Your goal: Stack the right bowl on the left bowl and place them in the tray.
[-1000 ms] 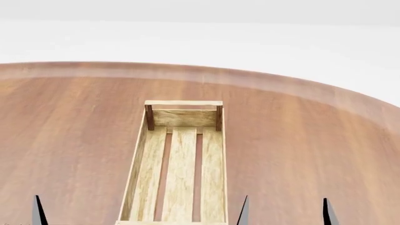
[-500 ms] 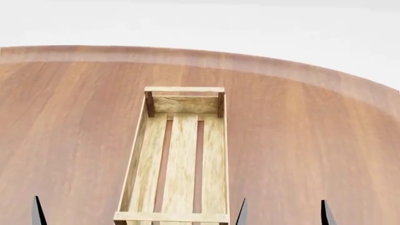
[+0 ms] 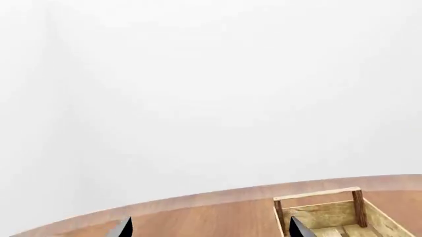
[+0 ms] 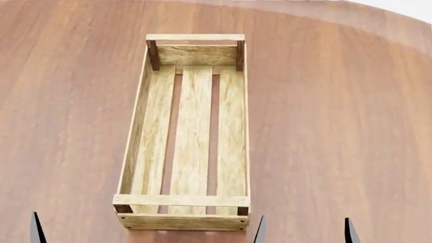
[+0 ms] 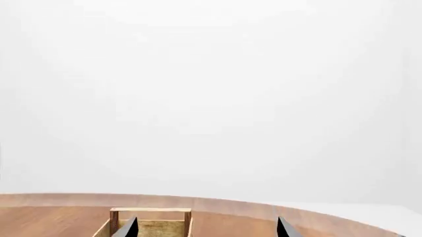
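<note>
My right tool (image 4: 303, 230) shows in the head view as two dark tips spread apart at the bottom edge, gripping nothing. Of my left tool only one tip (image 4: 35, 230) pokes in, so here I cannot tell its state. The tray (image 4: 131, 131) lies lengthwise on the worktop (image 4: 337, 126), between the tools, its slatted floor bare. No bowls in sight!

Over to the left wrist view: both tips of the left tool (image 3: 209, 228) visible, spread wide, nothing between them, with the tray's far end wall (image 3: 318, 195) just past one tip.

Right wrist view: tips spread wide again, tray's end (image 5: 150, 212) peeking by one tip, the worktop's curved rim (image 5: 316, 215) beyond.

My read: the step in hand is finding the bowls. I'd want both in view before either tool moves in, both tools kept spread, well clear of the tray walls.
</note>
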Motion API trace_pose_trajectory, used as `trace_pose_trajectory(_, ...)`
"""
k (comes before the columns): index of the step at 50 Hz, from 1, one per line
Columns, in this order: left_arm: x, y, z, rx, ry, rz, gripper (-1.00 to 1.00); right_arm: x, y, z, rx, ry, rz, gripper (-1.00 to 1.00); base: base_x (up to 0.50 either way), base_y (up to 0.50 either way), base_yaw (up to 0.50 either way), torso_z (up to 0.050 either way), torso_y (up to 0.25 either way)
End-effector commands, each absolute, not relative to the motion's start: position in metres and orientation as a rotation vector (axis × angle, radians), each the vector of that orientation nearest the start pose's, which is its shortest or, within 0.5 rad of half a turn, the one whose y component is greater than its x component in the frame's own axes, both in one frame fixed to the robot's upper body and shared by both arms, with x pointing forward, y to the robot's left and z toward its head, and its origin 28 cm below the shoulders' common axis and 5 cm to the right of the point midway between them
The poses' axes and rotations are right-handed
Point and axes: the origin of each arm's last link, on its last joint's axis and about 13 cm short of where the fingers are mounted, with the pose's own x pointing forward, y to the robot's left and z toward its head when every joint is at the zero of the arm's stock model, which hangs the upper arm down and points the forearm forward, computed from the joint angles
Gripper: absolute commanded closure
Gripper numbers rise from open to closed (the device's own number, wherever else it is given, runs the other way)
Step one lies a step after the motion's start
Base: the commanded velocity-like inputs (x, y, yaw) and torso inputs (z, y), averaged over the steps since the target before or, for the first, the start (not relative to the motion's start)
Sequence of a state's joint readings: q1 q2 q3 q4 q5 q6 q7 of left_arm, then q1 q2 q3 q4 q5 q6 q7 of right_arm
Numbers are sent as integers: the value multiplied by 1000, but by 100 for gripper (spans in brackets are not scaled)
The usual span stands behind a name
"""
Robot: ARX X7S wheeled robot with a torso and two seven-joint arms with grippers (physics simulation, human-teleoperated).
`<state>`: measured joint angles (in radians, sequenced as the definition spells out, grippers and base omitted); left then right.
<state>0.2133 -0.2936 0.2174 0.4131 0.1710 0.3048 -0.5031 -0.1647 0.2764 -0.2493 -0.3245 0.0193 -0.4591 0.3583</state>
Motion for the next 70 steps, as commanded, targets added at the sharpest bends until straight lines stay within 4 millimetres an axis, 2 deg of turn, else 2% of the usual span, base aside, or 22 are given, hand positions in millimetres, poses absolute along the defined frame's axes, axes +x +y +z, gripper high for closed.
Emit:
trace_pose_trajectory(1,158,212,81,209,-567,163,-100,167,-94,76,-27,-594,-1,-100,0,0,0,17,-250)
trace_pose_trajectory(5,158,212,81,205,-565,164,-100,167,-94,76,-27,-592,0,-100,0,0,0,17,-250)
trace_pose_trajectory(20,158,212,76,193,-489,123,-100,167,-94,75,-19,-583,1,-100,0,0,0,0,0)
trace_pose_trajectory(36,148,253,75,196,-260,134,-100,169,-94,73,-18,-576,6,-100,0,0,0,0,0)
trace_pose_trajectory(49,143,276,79,258,-168,134,-100,169,-93,72,-18,-569,9,-100,0,0,0,0,0)
trace_pose_trajectory(60,144,286,92,179,-118,112,-100,167,-93,72,-19,-567,12,-100,0,0,0,0,0)
trace_pose_trajectory(70,148,298,91,70,-44,130,-100,166,-91,73,-26,-568,17,-100,0,0,0,0,0)
